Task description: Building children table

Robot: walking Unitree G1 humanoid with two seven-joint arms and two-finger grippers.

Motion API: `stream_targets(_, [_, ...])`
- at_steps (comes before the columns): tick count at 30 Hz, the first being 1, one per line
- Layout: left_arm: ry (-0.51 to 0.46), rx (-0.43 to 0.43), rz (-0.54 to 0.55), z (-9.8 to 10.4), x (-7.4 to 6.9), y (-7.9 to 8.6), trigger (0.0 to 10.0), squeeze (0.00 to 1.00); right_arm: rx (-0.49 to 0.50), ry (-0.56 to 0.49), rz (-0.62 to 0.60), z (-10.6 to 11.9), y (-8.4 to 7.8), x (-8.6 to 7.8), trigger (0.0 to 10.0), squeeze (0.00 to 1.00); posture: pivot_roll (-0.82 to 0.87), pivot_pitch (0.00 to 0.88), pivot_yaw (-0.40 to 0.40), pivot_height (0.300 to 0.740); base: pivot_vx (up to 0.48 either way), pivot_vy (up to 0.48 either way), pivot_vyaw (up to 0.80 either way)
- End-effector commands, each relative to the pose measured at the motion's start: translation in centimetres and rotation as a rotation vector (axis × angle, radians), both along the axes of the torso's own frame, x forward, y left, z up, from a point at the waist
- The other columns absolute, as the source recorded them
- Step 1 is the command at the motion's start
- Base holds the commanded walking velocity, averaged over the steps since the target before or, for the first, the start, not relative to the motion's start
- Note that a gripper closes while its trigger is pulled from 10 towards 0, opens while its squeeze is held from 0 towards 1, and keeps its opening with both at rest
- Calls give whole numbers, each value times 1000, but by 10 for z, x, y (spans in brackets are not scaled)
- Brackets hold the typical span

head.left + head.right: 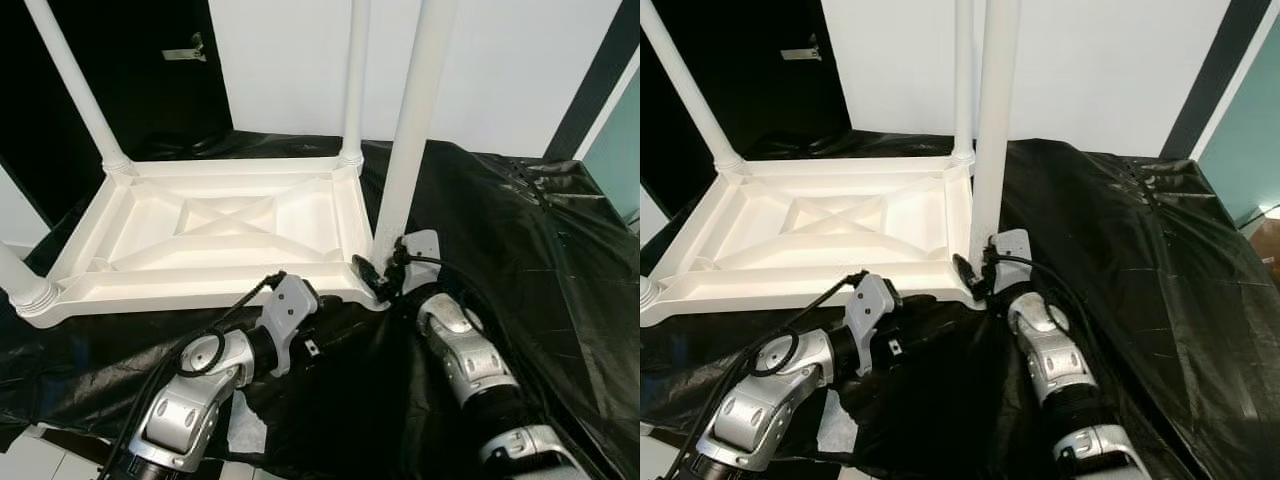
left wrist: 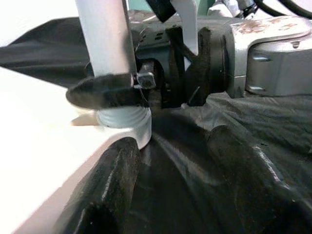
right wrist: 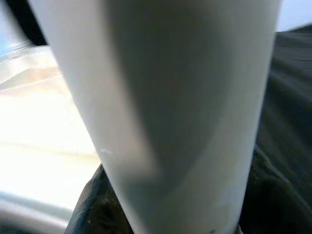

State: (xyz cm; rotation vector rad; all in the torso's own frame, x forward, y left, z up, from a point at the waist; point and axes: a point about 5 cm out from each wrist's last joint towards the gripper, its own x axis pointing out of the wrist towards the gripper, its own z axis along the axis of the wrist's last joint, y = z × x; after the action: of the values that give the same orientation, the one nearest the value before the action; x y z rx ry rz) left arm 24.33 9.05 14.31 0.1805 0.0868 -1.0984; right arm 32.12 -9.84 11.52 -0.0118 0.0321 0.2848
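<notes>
We see the upturned table top (image 1: 215, 235) lying on black sheeting (image 1: 520, 250); the right gripper (image 1: 385, 272), fingers clamped, holds the upright near-corner leg (image 1: 412, 130) at its socket. The left gripper (image 1: 322, 300) waits just beside, fingers apart.

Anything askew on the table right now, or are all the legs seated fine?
Nothing looks damaged. The near-right leg held by the right gripper leans slightly off line with the back-right leg, so it may not be fully seated in the upturned tabletop.
</notes>
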Motion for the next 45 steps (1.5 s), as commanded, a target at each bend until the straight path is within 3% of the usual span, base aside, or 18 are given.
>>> stream_targets(1, [-12, 12, 11, 0, -2, -1, 10000, 0, 16, 100, -147, -18, -2, -7, 10000, 0, 10, 0, -37, 740, 0, 0, 0])
stream_targets(3, [-9, 12, 10, 0, -2, -1, 10000, 0, 56, 106, -164, -16, 10, -10, 10000, 0, 8, 0, -37, 740, 0, 0, 0])
stream_targets(13, [-12, 12, 5, 1, -1, -3, 10000, 0, 48, 58, -170, -5, 9, -12, 10000, 0, 6, 0, -38, 740, 0, 0, 0])
stream_targets(14, [-12, 12, 4, 1, -2, -3, 10000, 0, 42, 30, -152, -1, 9, -12, 10000, 1000, 6, 0, -39, 740, 0, 0, 0])
stream_targets(17, [-13, 13, 2, 0, -2, -4, 10000, 0, 40, 5, -123, 3, 9, -12, 10000, 1000, 9, 0, -42, 740, 0, 0, 0])
stream_targets(25, [-16, 16, 21, 2, -2, 0, 10000, 0, 25, -67, 33, 8, -18, -23, 10000, 1000, 16, 0, -47, 740, 0, 0, 0])
stream_targets(33, [-15, 12, 22, 3, 0, -1, 10000, 0, -59, -62, 295, 7, -38, -22, 10000, 1000, 2, 0, -30, 740, 0, 0, 0])
stream_targets(34, [-16, 12, 22, 3, 0, 0, 10000, 0, -78, -61, 336, 8, -39, -20, 10000, 0, 0, 0, -26, 740, 0, 0, 0])
stream_targets(45, [-22, 20, 28, 4, 2, 3, 10000, 0, -214, -48, 530, 14, -34, 9, 10000, 0, 23, 0, -27, 740, 0, 0, 0])
